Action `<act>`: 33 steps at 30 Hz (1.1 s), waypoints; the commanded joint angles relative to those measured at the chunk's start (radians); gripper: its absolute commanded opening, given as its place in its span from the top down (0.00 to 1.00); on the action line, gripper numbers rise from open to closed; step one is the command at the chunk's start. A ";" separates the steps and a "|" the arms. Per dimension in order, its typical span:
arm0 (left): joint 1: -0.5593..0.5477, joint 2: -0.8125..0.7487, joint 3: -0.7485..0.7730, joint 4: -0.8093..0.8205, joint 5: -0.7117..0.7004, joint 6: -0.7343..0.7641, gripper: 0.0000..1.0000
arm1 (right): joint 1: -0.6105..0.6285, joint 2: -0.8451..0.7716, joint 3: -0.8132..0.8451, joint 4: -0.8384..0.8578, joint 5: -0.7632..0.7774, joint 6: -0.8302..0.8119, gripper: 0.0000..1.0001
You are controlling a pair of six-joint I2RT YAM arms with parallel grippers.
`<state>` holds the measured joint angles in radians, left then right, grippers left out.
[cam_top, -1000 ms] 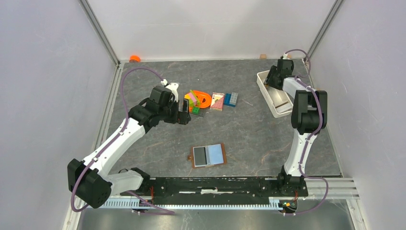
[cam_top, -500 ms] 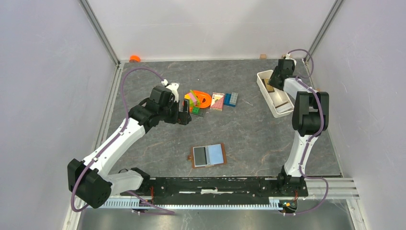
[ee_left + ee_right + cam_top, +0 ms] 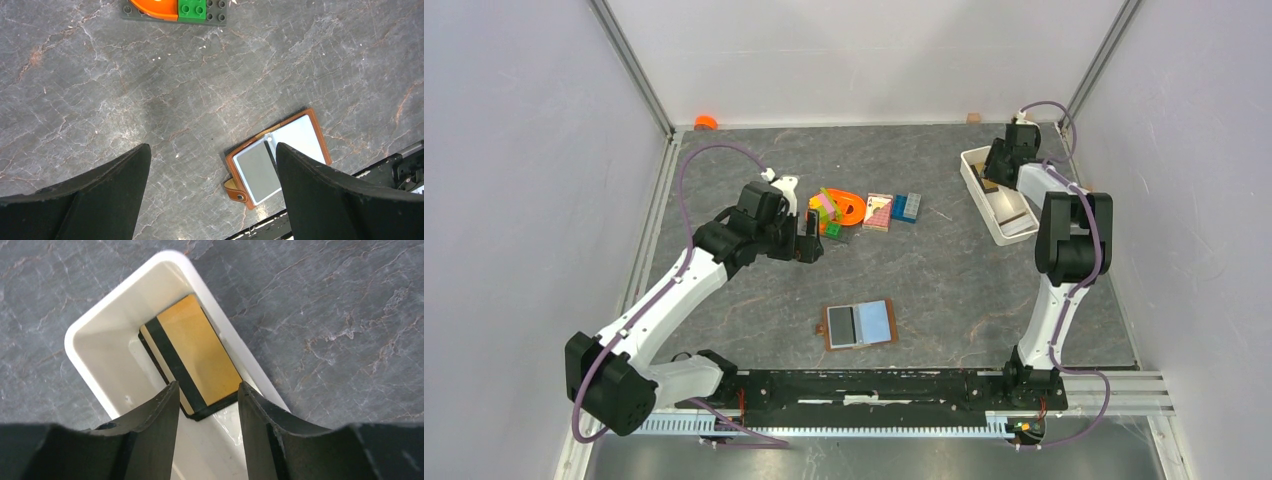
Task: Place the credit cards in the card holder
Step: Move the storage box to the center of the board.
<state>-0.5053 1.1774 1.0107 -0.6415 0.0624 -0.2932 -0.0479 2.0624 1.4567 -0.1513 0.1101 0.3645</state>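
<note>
Nearest my side, the card holder (image 3: 860, 325) lies opened flat on the table (image 3: 944, 280). A dark grey sleeve panel sits in its left half and a light blue one (image 3: 876, 320) in its right half. On the left wrist view the holder (image 3: 277, 155) shows its snap tab (image 3: 235, 190) sticking out at one corner.

Beyond it, my left gripper (image 3: 809, 240) hangs over bare table with its fingers spread wide and nothing between them.

Just past that gripper is a cluster of toy pieces, orange and green (image 3: 839, 210), then a pink-and-white block (image 3: 878, 211) and blue bricks (image 3: 907, 207) side by side. None of these lies between the holder and the white tray (image 3: 980, 195).

The tray sits far right. Inside it a tan card (image 3: 197, 355) with a dark stripe rests on a darker card. My right gripper (image 3: 207, 387) is down at the tray, its fingers set at either long edge of the tan card's end. I cannot tell whether they pinch it or only flank it.

At the far wall sit a small orange object (image 3: 706, 122) and a small brown bit (image 3: 972, 117).
</note>
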 commanded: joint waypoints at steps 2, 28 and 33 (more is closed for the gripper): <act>0.004 -0.029 -0.015 0.024 0.029 0.040 0.00 | -0.001 -0.151 -0.068 0.016 -0.036 -0.060 0.46; 0.001 -0.081 -0.049 0.040 0.085 0.025 0.00 | -0.057 -0.727 -0.656 -0.029 0.238 0.191 0.51; 0.001 -0.088 -0.052 0.040 0.082 0.025 0.00 | -0.076 -0.724 -0.695 0.001 0.258 0.202 0.52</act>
<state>-0.5053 1.1156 0.9646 -0.6315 0.1265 -0.2935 -0.1104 1.3399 0.7963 -0.2092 0.3431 0.5411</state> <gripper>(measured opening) 0.994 0.483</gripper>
